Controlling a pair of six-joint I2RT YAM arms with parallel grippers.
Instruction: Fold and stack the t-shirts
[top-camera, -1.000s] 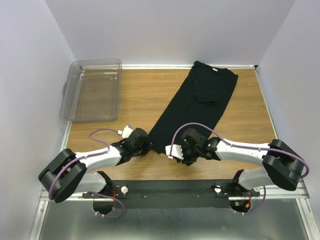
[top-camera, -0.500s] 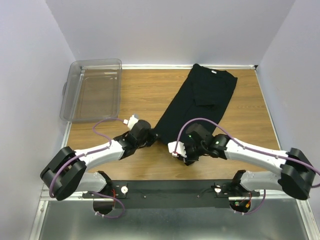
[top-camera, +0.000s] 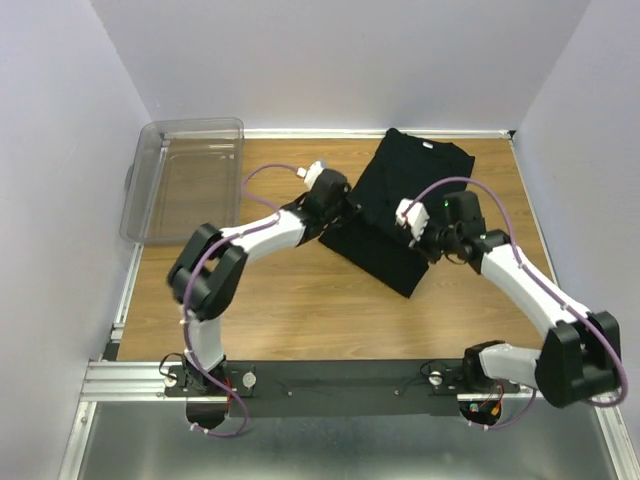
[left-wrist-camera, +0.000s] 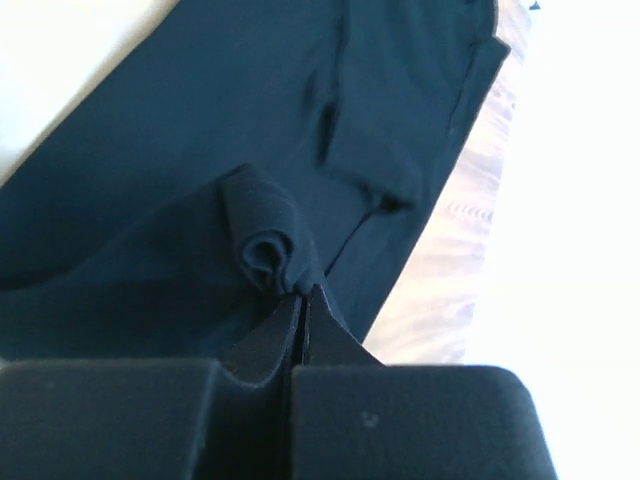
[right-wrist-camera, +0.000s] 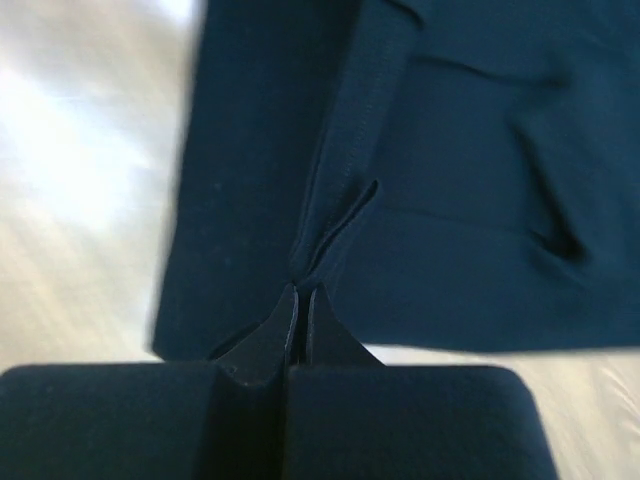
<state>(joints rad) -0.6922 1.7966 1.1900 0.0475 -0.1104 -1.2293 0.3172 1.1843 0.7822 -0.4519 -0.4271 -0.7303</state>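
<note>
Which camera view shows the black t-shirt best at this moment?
Top external: the whole t-shirt shows, partly folded on the table. Each wrist view shows only part of the dark cloth close up.

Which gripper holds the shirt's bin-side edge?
The left gripper: it pinches the t-shirt on the side toward the clear bin; the right gripper pinches the far side.

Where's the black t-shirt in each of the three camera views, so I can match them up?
Top external: the t-shirt lies far middle-right on the wooden table.
Left wrist: it fills the top and left, with a rolled fold low in the centre.
Right wrist: it fills the top and right.
Shared landmark: the wooden table, pale at the right edge in left wrist, at the left in right wrist.
</note>
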